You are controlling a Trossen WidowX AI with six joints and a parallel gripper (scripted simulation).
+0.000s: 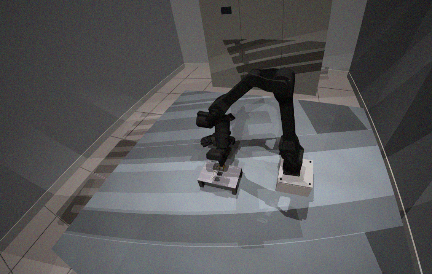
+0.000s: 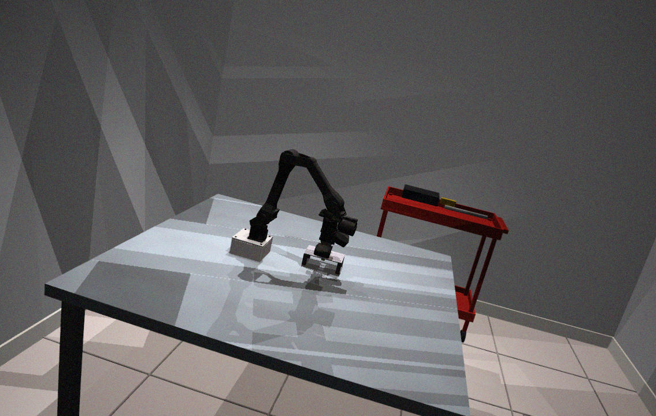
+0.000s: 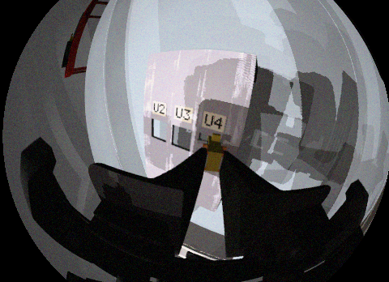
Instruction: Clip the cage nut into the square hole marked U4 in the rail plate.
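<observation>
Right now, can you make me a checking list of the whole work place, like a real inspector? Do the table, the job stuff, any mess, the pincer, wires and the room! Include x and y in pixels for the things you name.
Surface: blue-grey table [image 1: 176, 201] [image 2: 165, 268], striped with light and shadow.
Job's things: yellow cage nut [image 3: 213, 160] at the U4 hole, wings' seating hidden; rail plate [image 1: 227, 175] [image 3: 170, 75] stands on short legs, with U2 and U3 holes showing no nut.
Clutter: nothing seen.
Pincer [image 1: 222, 166] [image 3: 213, 155]: shut on the cage nut.
Cables: nothing seen.
Surroundings: grey walls, tiled floor [image 2: 537, 356]; red cart [image 2: 444, 219] beyond the table, carrying a black box [image 2: 421, 194], a yellow thing [image 2: 447, 202] and a grey rod [image 2: 465, 211].
</observation>
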